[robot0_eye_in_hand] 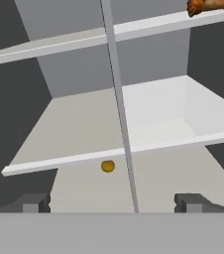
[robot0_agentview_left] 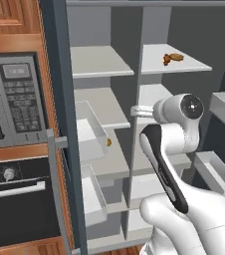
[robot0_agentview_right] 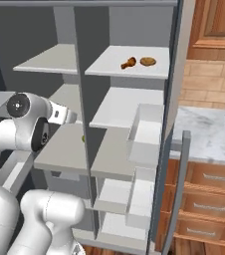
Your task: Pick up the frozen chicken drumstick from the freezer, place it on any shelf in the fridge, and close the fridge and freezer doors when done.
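Your gripper [robot0_eye_in_hand: 111, 203] hangs wide open, empty, between the compartments; the chicken drumstick [robot0_agentview_right: 128, 63] already lies on the fridge's top shelf [robot0_agentview_right: 129, 69] (beside an oval food item [robot0_agentview_right: 148, 61]). Swing carelessly and you clip the door bins [robot0_agentview_left: 90, 134].

Matt pale grey shelf [robot0_agentview_right: 127, 67] boards – smooth, plastic-looking – inside the matt slate-blue fridge [robot0_agentview_left: 176, 89]; beside the fridge, glossy wood cabinets [robot0_agentview_right: 216, 22] and a polished marble surface [robot0_agentview_right: 204, 132].
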### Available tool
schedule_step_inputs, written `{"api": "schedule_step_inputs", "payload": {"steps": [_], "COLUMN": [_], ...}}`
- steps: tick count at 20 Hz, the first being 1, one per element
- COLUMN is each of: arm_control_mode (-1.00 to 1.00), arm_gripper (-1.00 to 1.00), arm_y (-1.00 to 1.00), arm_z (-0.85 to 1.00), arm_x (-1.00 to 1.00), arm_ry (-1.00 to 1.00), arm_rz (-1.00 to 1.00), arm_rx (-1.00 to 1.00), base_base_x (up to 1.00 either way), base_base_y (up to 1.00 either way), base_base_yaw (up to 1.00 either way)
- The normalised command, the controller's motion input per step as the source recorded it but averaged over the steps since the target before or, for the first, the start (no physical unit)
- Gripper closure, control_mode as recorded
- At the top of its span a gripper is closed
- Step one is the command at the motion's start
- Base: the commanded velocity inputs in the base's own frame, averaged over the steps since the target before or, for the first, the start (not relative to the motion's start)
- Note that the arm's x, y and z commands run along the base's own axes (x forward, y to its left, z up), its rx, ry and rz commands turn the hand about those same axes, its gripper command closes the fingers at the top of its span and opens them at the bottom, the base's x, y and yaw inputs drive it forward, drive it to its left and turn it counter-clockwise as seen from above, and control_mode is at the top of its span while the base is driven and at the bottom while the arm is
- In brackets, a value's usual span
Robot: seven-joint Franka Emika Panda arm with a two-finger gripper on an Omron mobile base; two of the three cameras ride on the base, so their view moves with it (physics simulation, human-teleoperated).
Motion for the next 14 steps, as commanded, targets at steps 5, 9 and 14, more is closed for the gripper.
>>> {"api": "schedule_step_inputs", "payload": {"steps": [5,9,14], "arm_control_mode": [1.00,1.00,1.00], "arm_gripper": [-1.00,-1.00,-1.00], "arm_y": [0.00,0.00,0.00], "arm_z": [0.00,0.00,0.00], "arm_x": [0.00,0.00,0.00], "arm_ry": [0.00,0.00,0.00], "arm_rz": [0.00,0.00,0.00], "arm_rx": [0.00,0.00,0.00], "base_base_x": [-0.40,-0.26,-0.26], "base_base_y": [-0.04,-0.26,-0.29], "base_base_yaw": [0.00,0.00,0.00]}}
